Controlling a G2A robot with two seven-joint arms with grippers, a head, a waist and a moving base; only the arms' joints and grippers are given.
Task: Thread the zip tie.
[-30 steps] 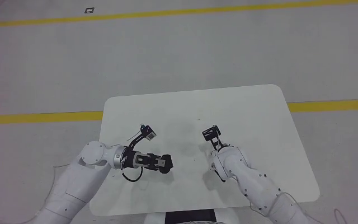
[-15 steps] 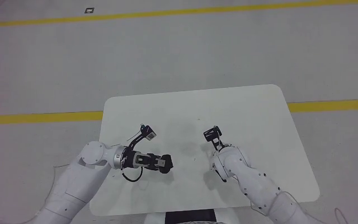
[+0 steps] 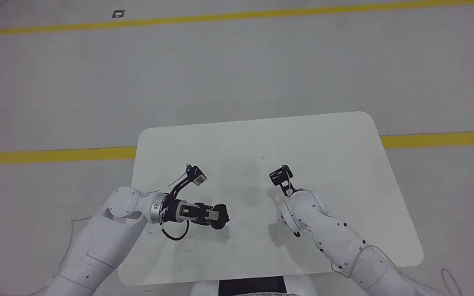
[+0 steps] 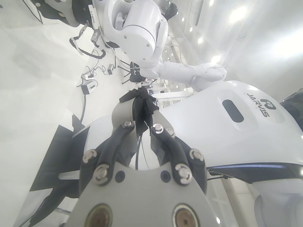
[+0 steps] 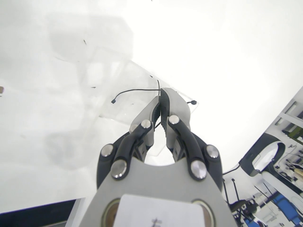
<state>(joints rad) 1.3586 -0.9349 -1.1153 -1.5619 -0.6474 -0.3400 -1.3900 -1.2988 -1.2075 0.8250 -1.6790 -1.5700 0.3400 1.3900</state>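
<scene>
While the right end effector [image 5: 161, 95] is clamped shut on the thin black zip tie [image 5: 137, 90], the tie's strand bows out to one side of its tips and ends in a small head. Another small black head lies off the opposite side. Beneath the tips, a clear sheet [image 5: 142, 76] rests on the white tabletop [image 5: 213, 36]. Well apart from it, a thin black strand [image 4: 138, 147] runs up through the left end effector [image 4: 141, 109]; whether that one grips it I cannot tell.
</scene>
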